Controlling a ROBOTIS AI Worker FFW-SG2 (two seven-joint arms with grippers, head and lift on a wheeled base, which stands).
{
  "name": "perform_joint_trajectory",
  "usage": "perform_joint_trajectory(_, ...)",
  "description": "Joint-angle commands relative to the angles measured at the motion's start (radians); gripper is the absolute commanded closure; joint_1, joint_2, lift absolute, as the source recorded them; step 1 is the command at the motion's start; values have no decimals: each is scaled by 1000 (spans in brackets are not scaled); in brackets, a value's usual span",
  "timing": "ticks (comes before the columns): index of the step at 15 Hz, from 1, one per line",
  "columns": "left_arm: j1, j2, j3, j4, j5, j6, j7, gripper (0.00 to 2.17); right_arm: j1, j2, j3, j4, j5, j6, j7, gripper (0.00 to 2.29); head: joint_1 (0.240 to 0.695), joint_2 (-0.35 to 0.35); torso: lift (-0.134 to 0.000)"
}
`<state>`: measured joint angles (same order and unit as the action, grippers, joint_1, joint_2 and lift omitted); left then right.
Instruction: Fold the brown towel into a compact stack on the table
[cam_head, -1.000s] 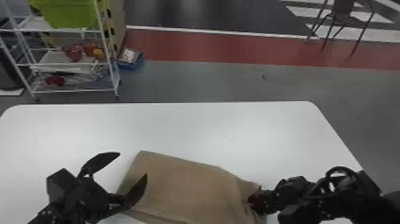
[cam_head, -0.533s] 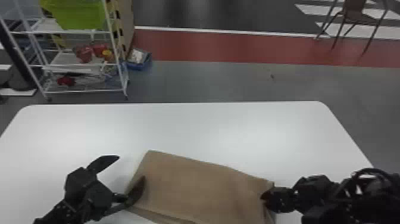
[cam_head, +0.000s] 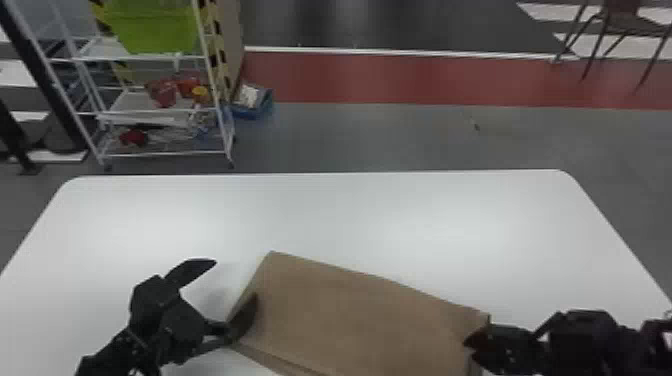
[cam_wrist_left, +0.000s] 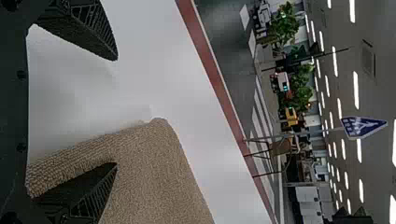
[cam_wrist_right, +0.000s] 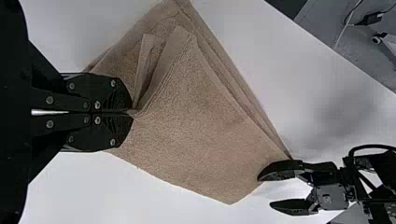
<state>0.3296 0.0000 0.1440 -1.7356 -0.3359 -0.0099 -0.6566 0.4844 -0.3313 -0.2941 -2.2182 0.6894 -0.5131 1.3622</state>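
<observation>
Head view: set high, farthest from the brown towel (cam_head: 360, 310); faces forward and down, past the towel, over the worktop (cam_head: 320, 215) to a red floor strip (cam_head: 400, 80). Left wrist view: low and close at the towel's left end, turned on its side; faces out beyond the towel to the ceiling lights (cam_wrist_left: 356, 88). Right wrist view: close above the towel's right end, sideways, angled down. All three share towel and worktop; head and left wrist, the strip; head and right wrist, the left tool (cam_head: 235, 278).
</observation>
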Motion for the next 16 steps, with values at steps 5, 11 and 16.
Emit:
perform_joint_trajectory(5,-4,-3,-1,2,0,9,-6,76,52,0,7,-8,4,19,5,1706,695,-44,-119)
perform_joint_trajectory(11,-4,-3,-4,2,0,15,-6,76,91,-6,24,-17,-16,37,5,1706,695,-37,-119)
perform_joint_trajectory(16,-4,-3,-4,-1,0,22,-6,76,91,-11,13,-23,-57,71,5,1706,695,-38,-119)
